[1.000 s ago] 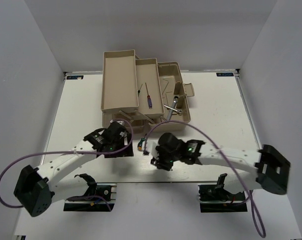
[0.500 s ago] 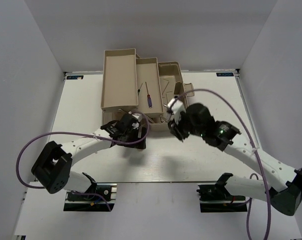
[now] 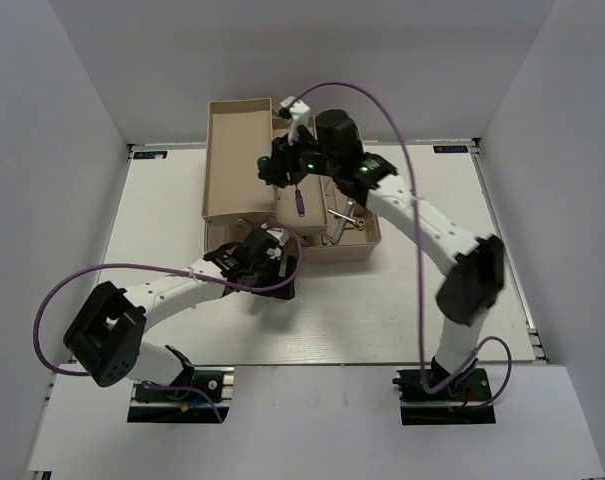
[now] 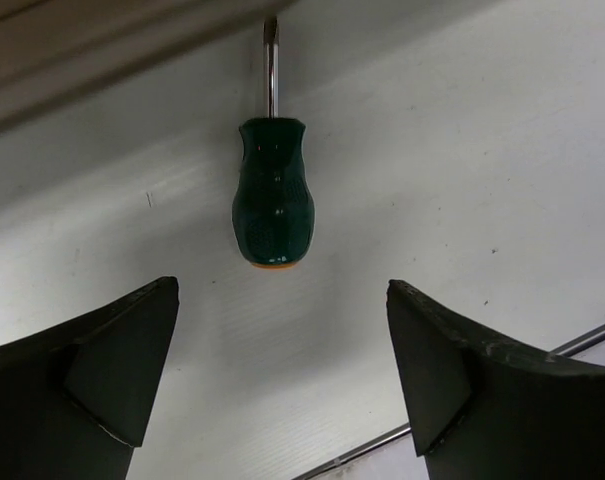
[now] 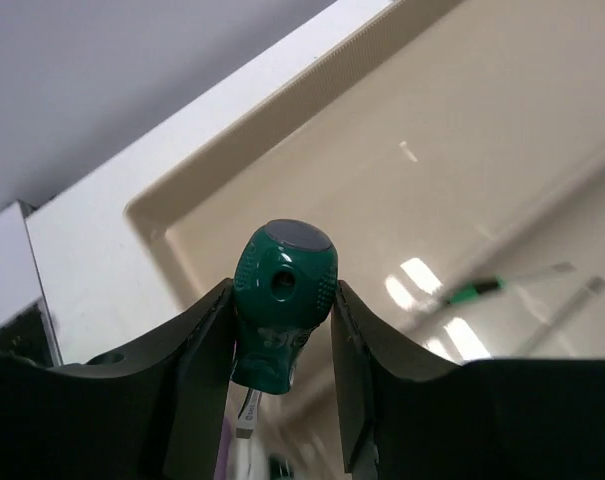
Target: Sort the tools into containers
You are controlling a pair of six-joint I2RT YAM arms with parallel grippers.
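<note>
My right gripper is shut on a stubby green-handled screwdriver, held over the edge between the large left beige tray and the middle tray. My left gripper is open above the table at the toolbox front, with the second green screwdriver lying just ahead of its fingers, shaft pointing away. From above the left gripper hides that screwdriver. A purple screwdriver lies in the middle tray. Silver wrenches lie in the right compartment.
A thin green-tipped tool lies on a tray floor below the right gripper. The right arm spans over the toolbox's right side. White walls close in the table at left, back and right.
The right arm swung from the table in front of the toolbox up and back over the trays, carrying the green screwdriver. The left gripper shifted right toward the toolbox front, then held.
</note>
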